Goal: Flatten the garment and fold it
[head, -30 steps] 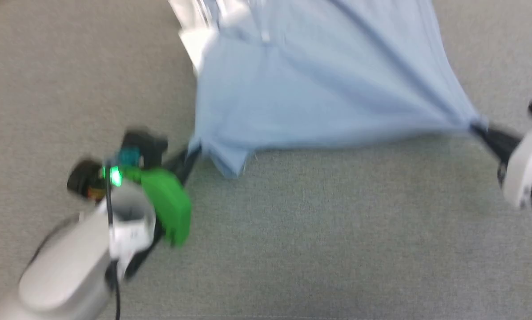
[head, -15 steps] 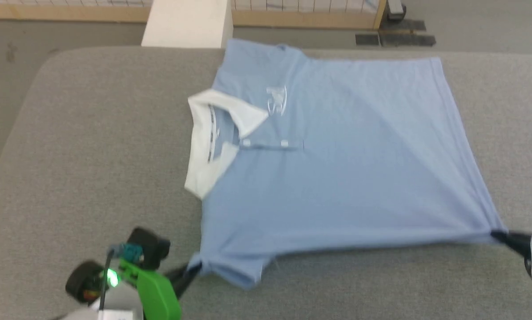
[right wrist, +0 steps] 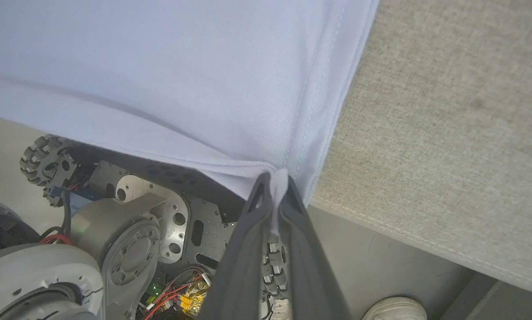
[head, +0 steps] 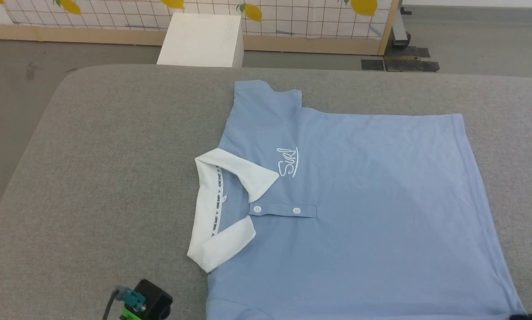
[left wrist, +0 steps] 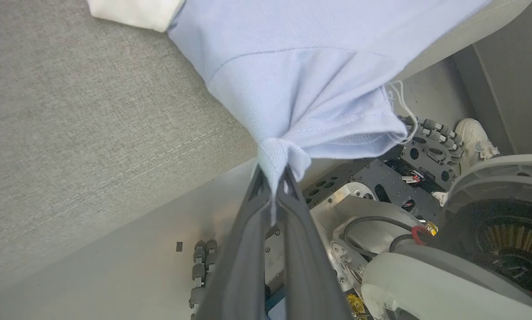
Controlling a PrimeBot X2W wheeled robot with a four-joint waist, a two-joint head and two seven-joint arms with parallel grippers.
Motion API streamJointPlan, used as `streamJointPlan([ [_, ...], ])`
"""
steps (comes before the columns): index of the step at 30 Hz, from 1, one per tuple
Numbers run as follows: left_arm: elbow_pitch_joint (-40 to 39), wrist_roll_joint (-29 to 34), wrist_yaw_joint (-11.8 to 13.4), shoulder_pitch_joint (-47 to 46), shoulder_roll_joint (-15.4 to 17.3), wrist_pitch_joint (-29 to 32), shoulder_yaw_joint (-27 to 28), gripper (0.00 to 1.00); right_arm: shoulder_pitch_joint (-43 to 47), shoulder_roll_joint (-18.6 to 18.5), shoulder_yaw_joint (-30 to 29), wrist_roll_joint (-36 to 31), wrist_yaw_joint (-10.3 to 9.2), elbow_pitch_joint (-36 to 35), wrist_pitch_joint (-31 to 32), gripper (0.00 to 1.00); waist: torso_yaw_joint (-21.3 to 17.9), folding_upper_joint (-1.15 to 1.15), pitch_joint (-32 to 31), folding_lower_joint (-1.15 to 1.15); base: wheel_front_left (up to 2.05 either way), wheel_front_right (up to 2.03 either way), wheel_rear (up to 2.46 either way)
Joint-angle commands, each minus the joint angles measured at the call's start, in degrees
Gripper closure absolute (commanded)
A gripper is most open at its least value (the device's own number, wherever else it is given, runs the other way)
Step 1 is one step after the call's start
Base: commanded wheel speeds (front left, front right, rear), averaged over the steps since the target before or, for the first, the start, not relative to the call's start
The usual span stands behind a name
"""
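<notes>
The garment (head: 359, 200), a light blue polo shirt with a white collar (head: 221, 209), two white buttons and a white "Surf" logo, lies front up on the grey padded table (head: 114, 155). Its collar points left and its hem right. Its near side hangs over the table's front edge. In the left wrist view my left gripper (left wrist: 272, 171) is shut on a bunched corner of the near sleeve (left wrist: 301, 102). My right gripper (right wrist: 275, 178) is shut on the near hem corner of the garment (right wrist: 181, 80), just off the table's edge (right wrist: 448, 133).
A white box (head: 201, 40) and a wood-framed grid panel with lemons (head: 315, 22) stand on the floor behind the table. Below the front edge are my wheeled base (left wrist: 426, 151) and a person's white shoe (left wrist: 473, 133), also in the right wrist view (right wrist: 397, 309).
The head camera has tilted up, so the whole shirt and the far floor now show and both grippers have dropped mostly below the frame. Both grips still hold. The shirt lies flatter.
</notes>
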Motion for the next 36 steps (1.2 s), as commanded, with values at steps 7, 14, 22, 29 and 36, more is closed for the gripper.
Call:
streamJointPlan([
  [7,0.2,2.7,1.6,-3.8,-1.8,-4.4,3.9,1.00,0.0,0.7,-5.1,0.4,-0.10,-2.3,-6.2,1.00,-0.2,0.00,2.5,0.01,0.00,0.00,0.00],
  [14,-0.1,5.4,2.9,-10.5,-6.1,-7.7,7.6,1.00,-1.8,1.1,-9.6,0.5,-0.10,-4.6,-10.2,1.00,-0.4,0.00,5.6,0.01,0.00,0.00,0.00],
  [22,1.4,8.5,4.2,-18.1,-9.8,-9.1,10.4,1.00,-5.9,2.6,-14.7,-2.9,-0.10,-4.8,-14.1,1.00,-1.0,0.00,10.9,0.01,0.00,0.00,0.00],
  [29,6.9,9.1,3.5,-21.7,-11.7,-7.4,9.6,1.00,-9.3,6.1,-16.1,-8.0,-0.10,-0.6,-12.6,1.00,-1.3,0.00,14.4,0.01,0.00,0.00,0.00],
  [36,14.5,10.5,1.9,-24.4,-13.7,-7.4,8.4,1.00,-11.2,9.9,-17.5,-11.6,-0.10,3.1,-10.7,1.00,-1.3,0.00,15.9,0.01,0.00,0.00,0.00],
])
